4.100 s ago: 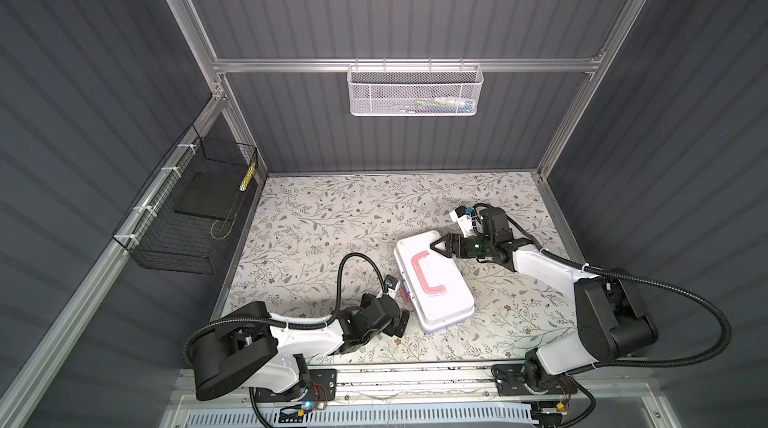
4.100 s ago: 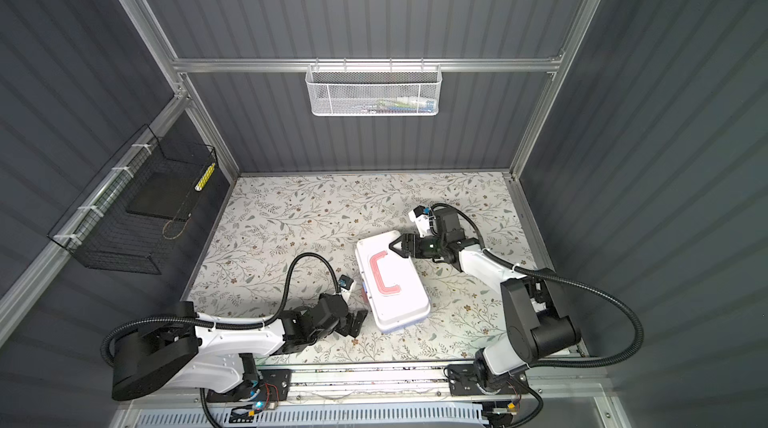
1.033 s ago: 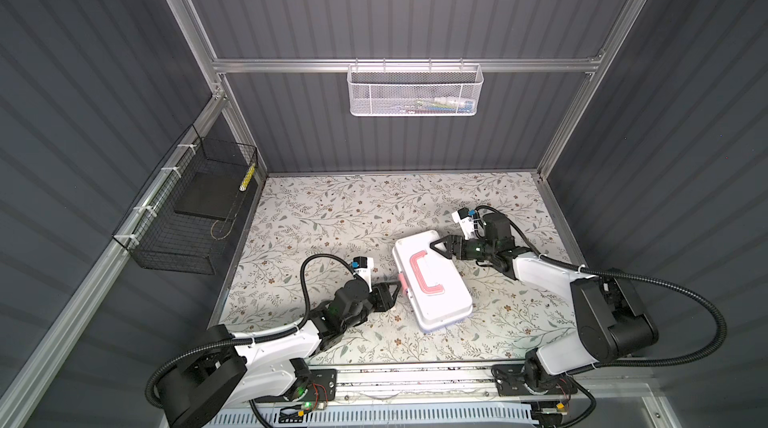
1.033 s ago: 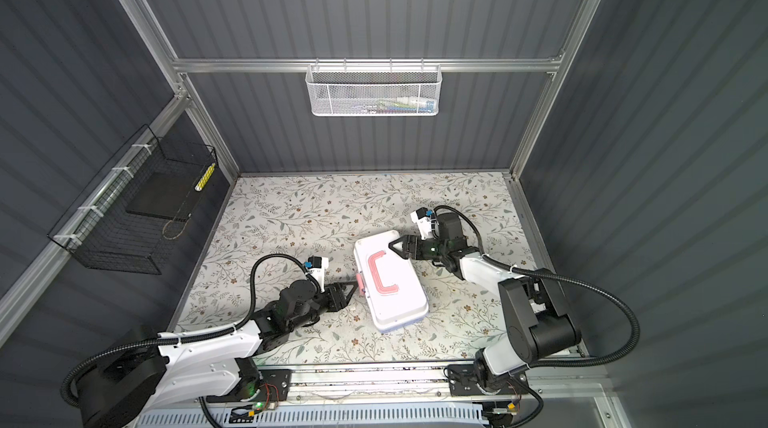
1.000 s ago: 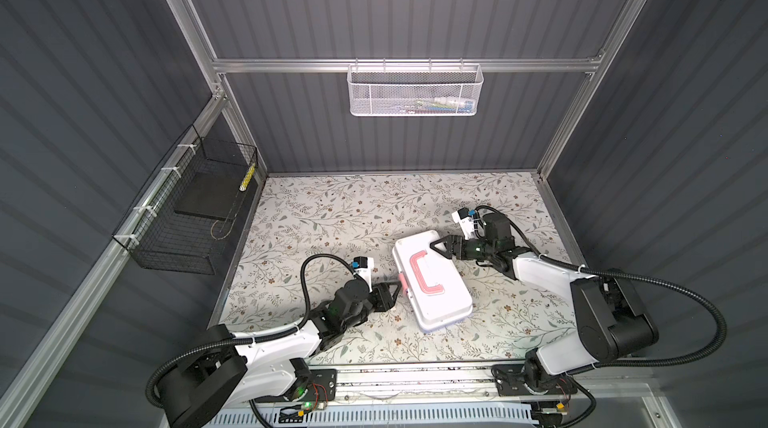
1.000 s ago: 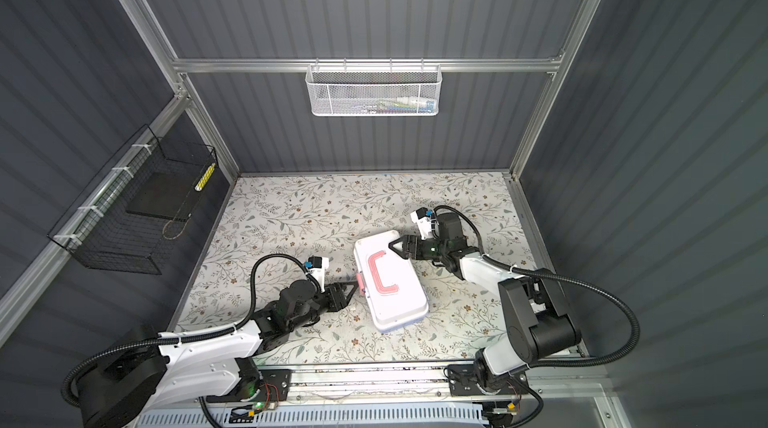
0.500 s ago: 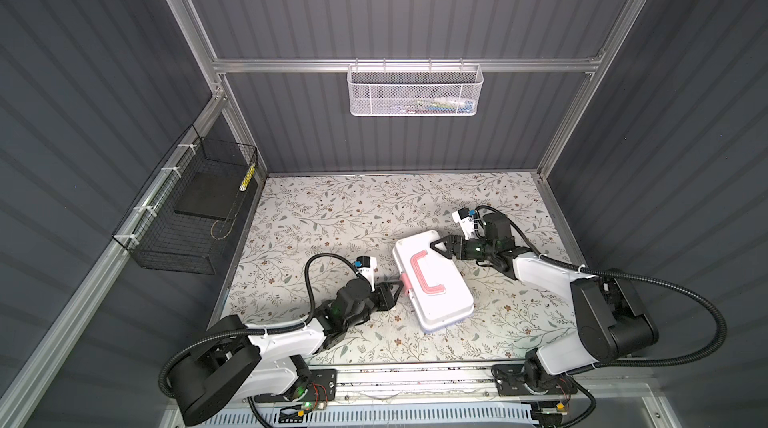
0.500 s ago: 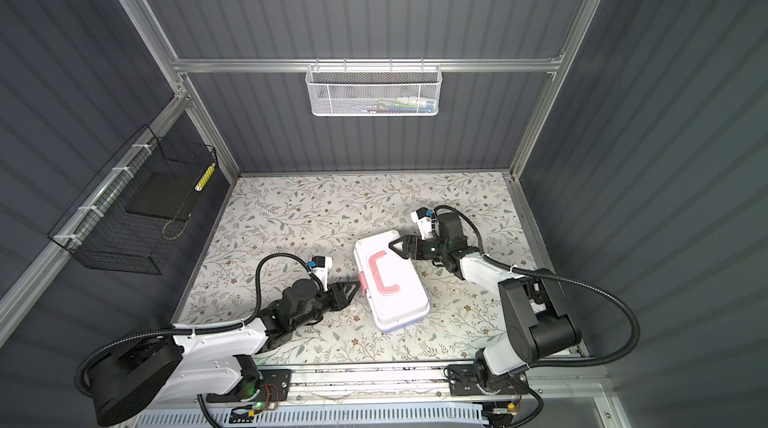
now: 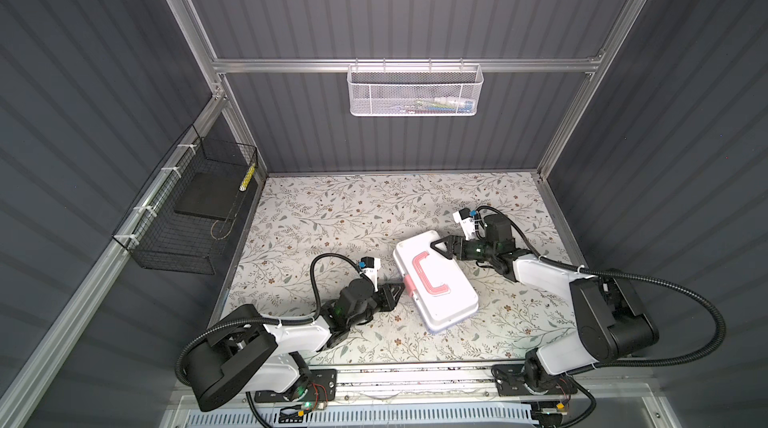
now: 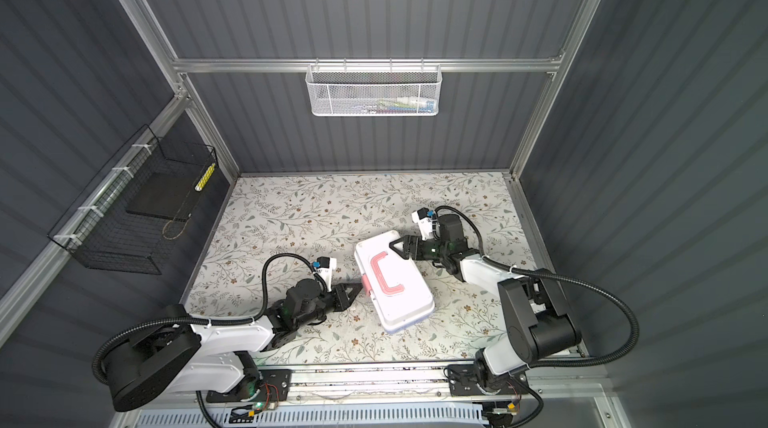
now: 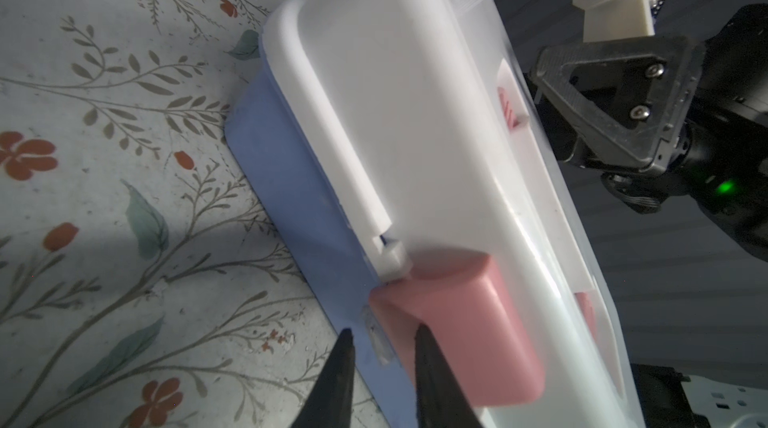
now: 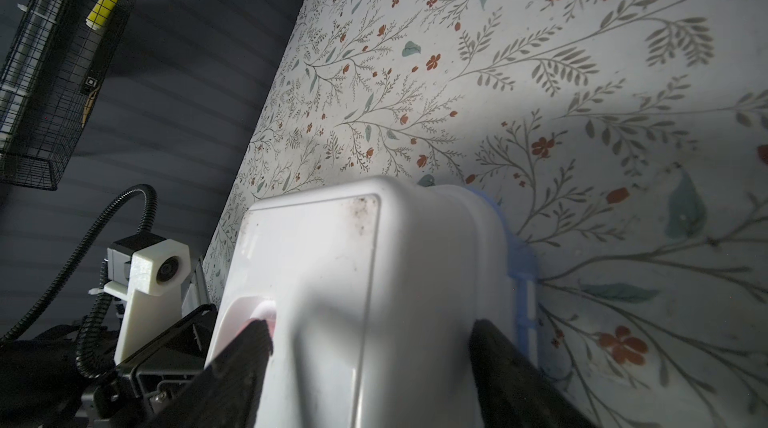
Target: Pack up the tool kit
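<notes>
The tool kit (image 9: 453, 301) (image 10: 409, 305) lies closed on the floral table, with a white lid, a pink handle (image 9: 428, 276) and a light blue body (image 11: 291, 180). My left gripper (image 9: 397, 288) (image 10: 357, 288) (image 11: 384, 332) sits low at the pink latch (image 11: 457, 322) on the box's left side. Its jaws stand narrowly open; one fingertip (image 11: 422, 330) lies over the latch's lower edge, the other beside the blue body. My right gripper (image 9: 440, 245) (image 10: 399, 246) (image 12: 370, 325) stands wide open around the box's far end, one finger on the lid by the handle, one at the hinge side.
A white mesh basket (image 9: 415, 91) with small items hangs on the back wall. A black wire basket (image 9: 191, 214) is fixed to the left wall. Dark ribbed walls close in three sides, and a metal rail (image 9: 415, 376) runs along the front.
My left arm has come in from the front to the latch, and its jaws have narrowed over the last second. The right gripper and the box have barely moved.
</notes>
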